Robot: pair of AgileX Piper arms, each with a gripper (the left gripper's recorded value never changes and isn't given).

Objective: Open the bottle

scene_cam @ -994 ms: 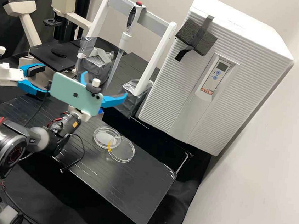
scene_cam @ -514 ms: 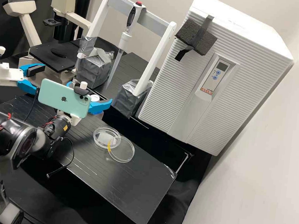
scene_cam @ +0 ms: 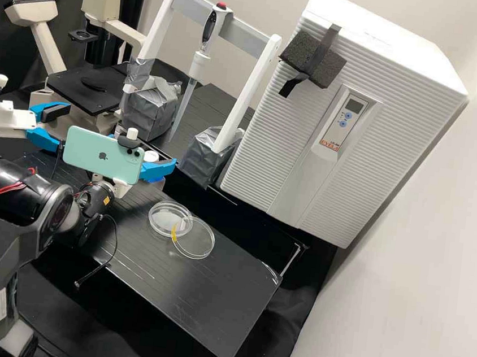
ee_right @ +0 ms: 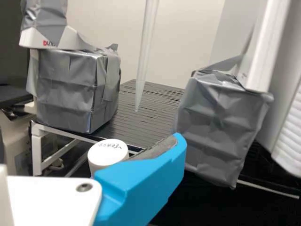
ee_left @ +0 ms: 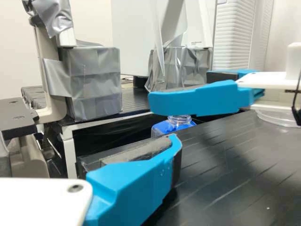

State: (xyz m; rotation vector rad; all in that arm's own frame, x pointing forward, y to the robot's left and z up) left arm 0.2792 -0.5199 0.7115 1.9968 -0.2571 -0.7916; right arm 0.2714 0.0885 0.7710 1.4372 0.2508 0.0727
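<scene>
Standing at the back edge of the bench (scene_cam: 198, 288), just before a taped block (scene_cam: 149, 106), the bottle (ee_left: 171, 126) sits under the right gripper (scene_cam: 159, 165). That gripper is level with the white cap (ee_right: 107, 153), presumably to twist it off (it is open and has not clamped yet). The left gripper (scene_cam: 50, 123) hovers beside, fingers apart and pointed at the bottle, likely placed to steady the body during unscrewing.

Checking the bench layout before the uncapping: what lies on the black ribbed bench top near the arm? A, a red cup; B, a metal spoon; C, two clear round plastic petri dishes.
C: two clear round petri dishes lie on the black bench top, rims overlapping, a yellow mark on one.
</scene>
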